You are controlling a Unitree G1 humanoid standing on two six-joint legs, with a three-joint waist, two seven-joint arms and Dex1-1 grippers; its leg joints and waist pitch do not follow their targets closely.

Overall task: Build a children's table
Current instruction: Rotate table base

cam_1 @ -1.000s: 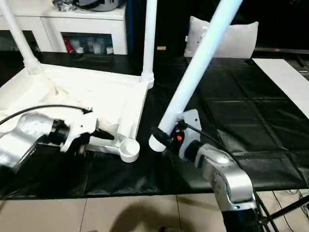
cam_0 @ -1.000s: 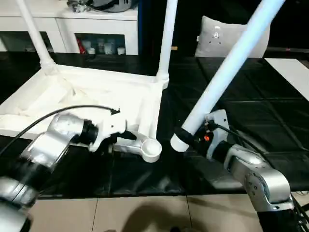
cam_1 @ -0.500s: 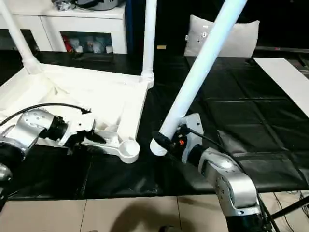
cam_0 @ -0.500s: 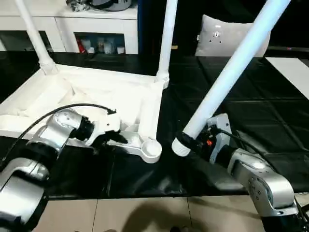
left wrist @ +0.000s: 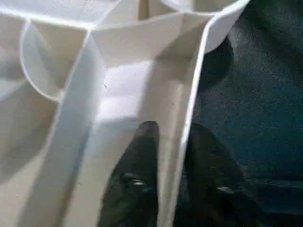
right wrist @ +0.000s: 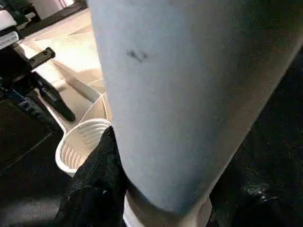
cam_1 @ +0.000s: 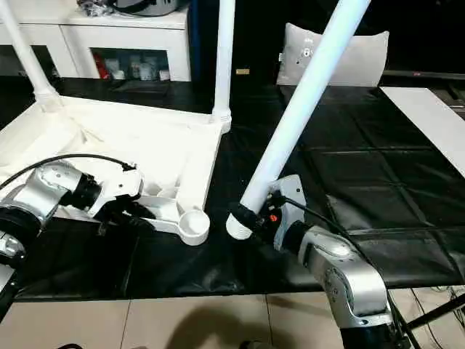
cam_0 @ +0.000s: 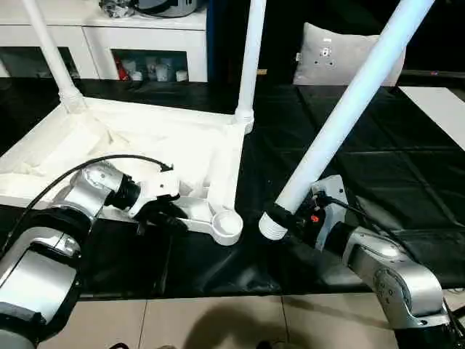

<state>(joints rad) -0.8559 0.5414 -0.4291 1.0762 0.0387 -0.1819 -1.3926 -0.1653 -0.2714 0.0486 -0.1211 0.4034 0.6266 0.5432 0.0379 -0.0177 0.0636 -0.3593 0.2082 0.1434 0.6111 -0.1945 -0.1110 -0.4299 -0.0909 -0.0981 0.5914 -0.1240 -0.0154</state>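
The white table top [cam_0: 156, 142] lies upside down on the black mat, ribs up. Two white legs [cam_0: 251, 58] stand upright in its far corner sockets. The near right corner socket [cam_0: 227, 225] holds nothing. My left gripper [cam_0: 173, 217] is shut on the top's near rim just left of that socket; in the left wrist view its fingers [left wrist: 142, 156] straddle the rim wall. My right gripper [cam_0: 292, 220] is shut on the lower end of a third leg [cam_0: 349, 102], which leans up to the right. The leg's ringed end [cam_0: 274, 225] hangs right of the socket, apart from it.
A white cabinet [cam_0: 145, 33] stands behind the table top, and a grey-white cushion [cam_0: 341, 62] leans at the back right. A white board [cam_0: 443, 102] lies at the right edge. Tiled floor [cam_0: 218, 320] starts at the mat's front edge.
My left gripper has dropped lower and closer onto the near rim, its forearm swinging right. The held leg's lower end has sunk slightly. The table top has not moved.
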